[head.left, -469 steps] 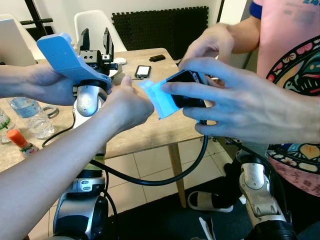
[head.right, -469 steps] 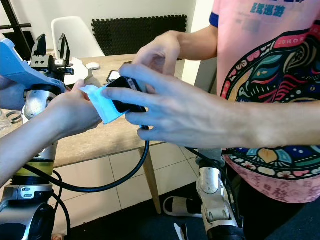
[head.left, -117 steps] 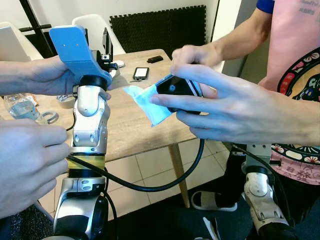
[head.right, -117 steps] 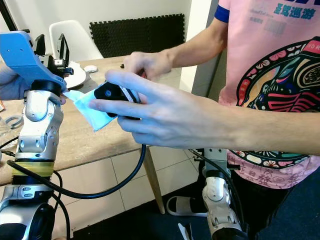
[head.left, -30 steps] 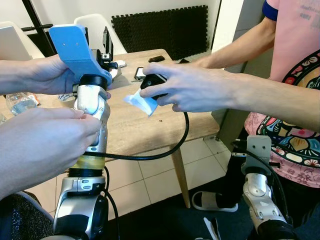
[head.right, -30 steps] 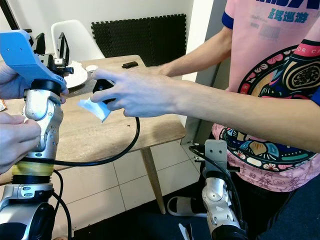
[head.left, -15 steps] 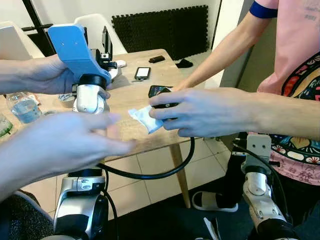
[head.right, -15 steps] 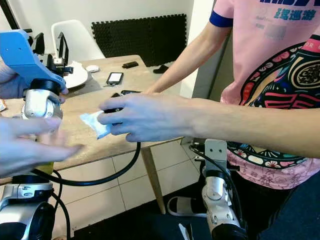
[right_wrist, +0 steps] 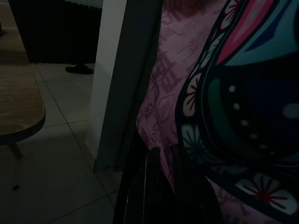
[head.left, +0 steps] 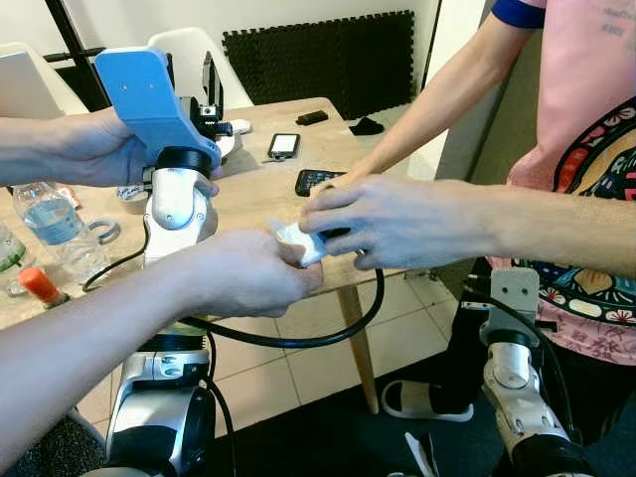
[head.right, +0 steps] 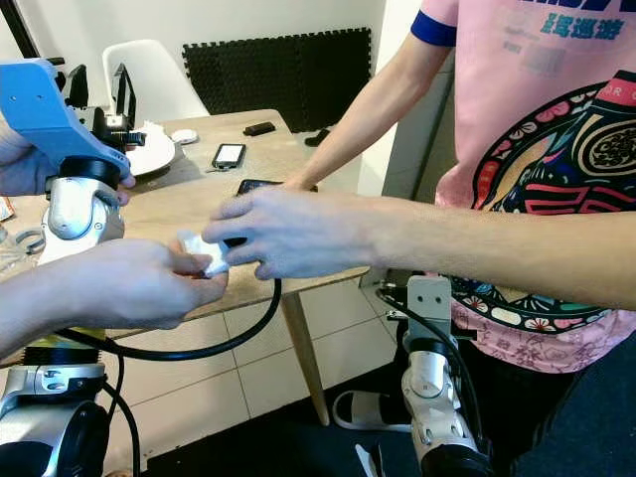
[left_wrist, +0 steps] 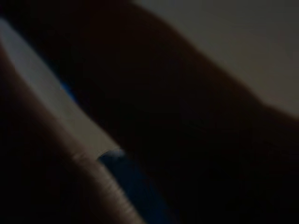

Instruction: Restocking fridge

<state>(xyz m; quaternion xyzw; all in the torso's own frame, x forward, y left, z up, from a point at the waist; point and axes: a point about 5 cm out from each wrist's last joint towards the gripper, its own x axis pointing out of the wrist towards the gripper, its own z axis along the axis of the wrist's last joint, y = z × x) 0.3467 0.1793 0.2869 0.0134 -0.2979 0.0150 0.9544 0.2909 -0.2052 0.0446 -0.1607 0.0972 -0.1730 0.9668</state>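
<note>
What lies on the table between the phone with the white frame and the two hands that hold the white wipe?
In the left eye view, a dark phone lies between the white-framed phone and the wipe.

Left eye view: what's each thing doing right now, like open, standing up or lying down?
Robot's left hand: raised, fingers open, its wrist held by a person's hand.
Robot's right arm: hanging low.
White wipe: pinched between a near hand and a far hand.
Water bottle: upright on the table.
Phone: lying flat.
Black cable: drooping in a loop.
</note>
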